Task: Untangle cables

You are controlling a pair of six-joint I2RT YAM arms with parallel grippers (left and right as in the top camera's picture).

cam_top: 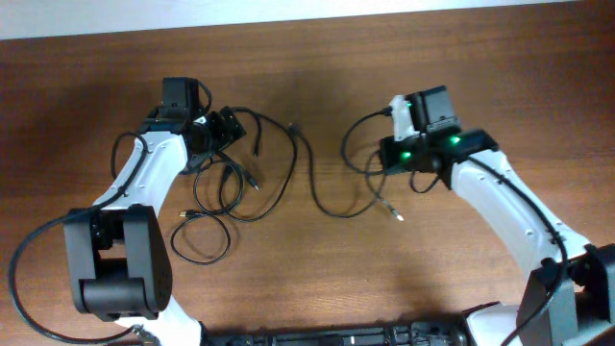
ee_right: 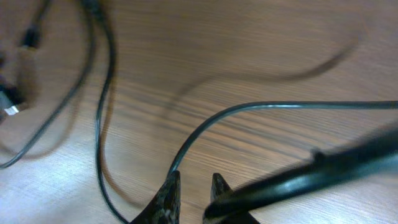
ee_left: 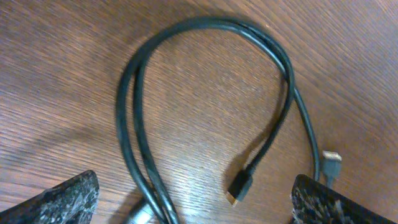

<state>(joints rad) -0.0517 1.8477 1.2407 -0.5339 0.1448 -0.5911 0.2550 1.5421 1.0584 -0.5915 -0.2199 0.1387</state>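
Left gripper (ee_left: 199, 202) jaws stood wide apart over looped cables (ee_left: 205, 26) on the table (cam_top: 317, 284); right gripper (ee_right: 195, 186) jaws narrowly parted, one thin cable (ee_right: 261, 107) meeting its left fingertip

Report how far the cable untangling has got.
Looks done: one long cable lies stretched out mid-table, mostly apart from the others.
In hand: nothing clearly. The left gripper is wide open over a loop. The right gripper is nearly closed with a cable at its tip, and it is unclear whether it grips it.
Left: the bunch by the left arm, its cords overlapping.
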